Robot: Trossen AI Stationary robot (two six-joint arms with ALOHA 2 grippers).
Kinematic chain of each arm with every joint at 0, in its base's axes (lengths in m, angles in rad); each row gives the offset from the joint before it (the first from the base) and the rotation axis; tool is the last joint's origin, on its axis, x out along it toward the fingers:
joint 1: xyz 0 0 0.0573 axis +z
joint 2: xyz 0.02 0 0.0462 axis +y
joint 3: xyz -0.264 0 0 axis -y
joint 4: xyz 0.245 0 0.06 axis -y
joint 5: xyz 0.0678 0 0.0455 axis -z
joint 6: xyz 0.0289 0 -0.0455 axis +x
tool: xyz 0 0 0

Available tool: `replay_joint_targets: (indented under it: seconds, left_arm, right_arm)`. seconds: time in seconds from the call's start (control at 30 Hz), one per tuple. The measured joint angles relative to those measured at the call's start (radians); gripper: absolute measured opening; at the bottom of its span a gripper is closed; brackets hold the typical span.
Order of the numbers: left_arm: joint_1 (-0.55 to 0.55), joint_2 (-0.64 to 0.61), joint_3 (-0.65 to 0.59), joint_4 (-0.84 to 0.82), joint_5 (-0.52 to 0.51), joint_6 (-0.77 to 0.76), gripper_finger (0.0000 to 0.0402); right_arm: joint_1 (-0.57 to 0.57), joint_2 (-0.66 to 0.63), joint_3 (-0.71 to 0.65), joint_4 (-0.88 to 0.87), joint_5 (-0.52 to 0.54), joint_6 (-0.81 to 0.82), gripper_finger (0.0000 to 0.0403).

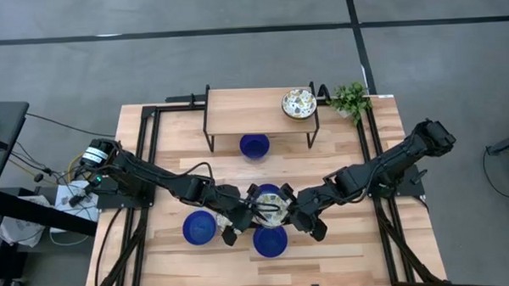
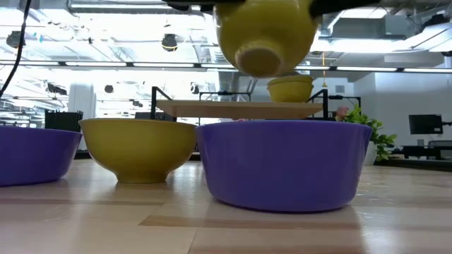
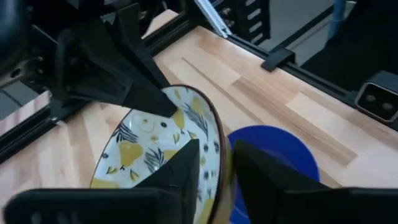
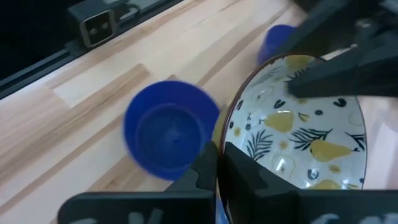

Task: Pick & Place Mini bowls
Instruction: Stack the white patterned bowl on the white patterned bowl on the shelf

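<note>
A cream-white mini bowl with a yellow and dark leaf pattern inside and a yellow outside (image 1: 271, 208) (image 2: 265, 32) is up in the air at the table's middle. My right gripper (image 1: 301, 213) (image 4: 221, 168) is shut on its rim, and my left gripper is opening at the opposite side. Blue mini bowls stand on their bases on the table (image 1: 200, 227) (image 1: 270, 242) (image 1: 255, 145). Another patterned bowl (image 1: 298, 103) sits on the small wooden shelf. My left gripper has the patterned bowl's rim (image 3: 219, 140) on its left side, one finger inside the bowl and one outside. The bowl is lifted clear of the table (image 2: 258, 60). My right gripper holds the opposite rim (image 4: 225, 138) the same way, one finger inside and one outside, coming from the table's right.
A fourth blue bowl (image 1: 269, 192) shows just beyond the held bowl. The low view shows a yellow bowl (image 2: 138, 148) standing on the table between two blue ones (image 2: 282, 166) (image 2: 35, 152). The shelf (image 1: 236, 110) stands at the far side, a small green plant (image 1: 350, 97) at its right.
</note>
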Motion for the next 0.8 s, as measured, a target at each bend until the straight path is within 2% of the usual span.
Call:
replay_joint_targets:
  seconds: [0.1,0.2,0.37,0.57,0.7,0.8]
  left_arm:
    - [0.0,0.0,0.001,-0.013,-0.034,-0.006,0.0127]
    - [-0.002,-0.019,0.001,-0.061,-0.11,-0.032,0.0153]
    - [-0.002,-0.096,-0.003,-0.149,-0.2,-0.064,0.0181]
    - [-0.003,-0.195,-0.003,-0.205,-0.256,-0.131,0.0184]
    - [-0.003,-0.239,-0.003,-0.249,-0.353,-0.196,0.0176]
    - [-0.003,-0.25,-0.009,-0.267,-0.367,-0.244,0.017]
  right_arm:
    - [0.005,0.0,0.028,-0.029,0.006,0.004,0.0002]
    - [0.006,0.0,0.044,-0.065,0.027,0.02,0.0001]
    - [0.003,-0.002,0.077,-0.149,0.041,0.067,0.0001]
    - [0.003,-0.002,0.108,-0.242,0.129,0.105,0.0001]
    - [0.003,-0.002,0.146,-0.314,0.217,0.13,0.0001]
    - [0.003,-0.002,0.19,-0.37,0.311,0.14,0.0]
